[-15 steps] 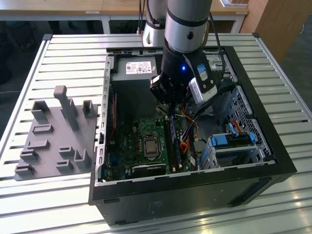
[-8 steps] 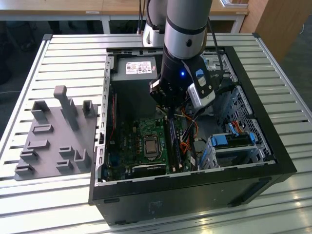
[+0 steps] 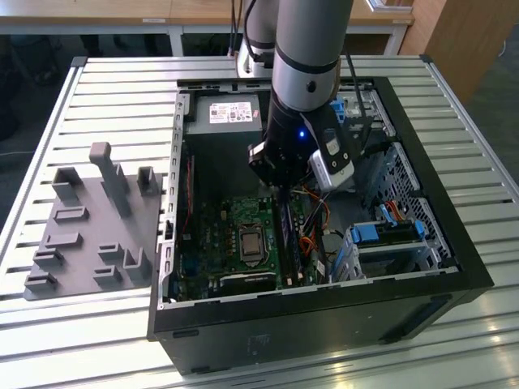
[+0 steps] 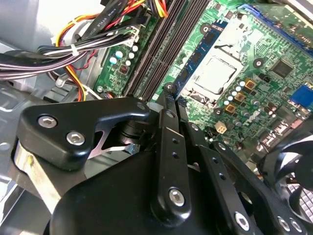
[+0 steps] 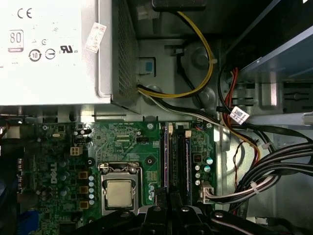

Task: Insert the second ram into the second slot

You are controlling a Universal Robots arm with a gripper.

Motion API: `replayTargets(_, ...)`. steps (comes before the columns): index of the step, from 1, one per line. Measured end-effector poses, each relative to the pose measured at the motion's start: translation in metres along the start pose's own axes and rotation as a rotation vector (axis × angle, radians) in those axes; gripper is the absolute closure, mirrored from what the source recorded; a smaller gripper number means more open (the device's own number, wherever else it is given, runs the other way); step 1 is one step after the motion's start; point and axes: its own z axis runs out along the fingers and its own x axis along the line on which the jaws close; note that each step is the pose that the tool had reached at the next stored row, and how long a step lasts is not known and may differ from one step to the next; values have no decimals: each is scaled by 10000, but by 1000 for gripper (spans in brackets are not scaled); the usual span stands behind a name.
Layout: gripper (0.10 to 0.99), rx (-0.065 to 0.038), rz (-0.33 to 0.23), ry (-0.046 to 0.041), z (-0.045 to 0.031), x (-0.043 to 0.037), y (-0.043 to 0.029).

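Jaws pinched narrow on the second ram [image 4: 195, 58], the gripper [image 4: 170, 95] holds it edge-down beneath itself, aligned with the memory slots [image 4: 151, 54].

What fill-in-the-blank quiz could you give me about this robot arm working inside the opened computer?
1. The gripper is down inside the computer case, at the memory slots on the ____ motherboard.
2. The ram stick standing next to the processor socket is coloured ____.
3. The grey fixture lies on the slatted table, at the exterior view's ____ of the case.

Missing words: green; blue; left.
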Motion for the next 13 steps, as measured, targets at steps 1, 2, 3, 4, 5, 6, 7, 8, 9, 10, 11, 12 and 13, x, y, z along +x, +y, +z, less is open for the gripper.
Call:
replayTargets(1, 949, 0, 0, 1, 18, 0, 0)
replayTargets(2, 949, 1, 0, 2, 37, 0, -1)
replayTargets(3, 949, 2, 0, 3, 55, -1, -2)
replayTargets(4, 949, 1, 1, 5, 73, -1, -3)
replayTargets(5, 949, 1, -2, 6, 91, -4, -8)
replayTargets(6, 949, 2, -2, 7, 105, -6, -18)
replayTargets(7, 949, 2, 0, 8, 120, -8, -27)
replayTargets(8, 949, 1, 0, 9, 136, -11, -36)
replayTargets(9, 949, 0, 0, 11, 156, -17, -41)
replayTargets(10, 949, 0, 0, 14, 174, -23, -43)
replayTargets(11, 949, 0, 0, 16, 191, -30, -44)
replayTargets(12, 949, 0, 0, 19, 209, -37, -44)
replayTargets(13, 949, 1, 0, 24, 227, -43, -45)
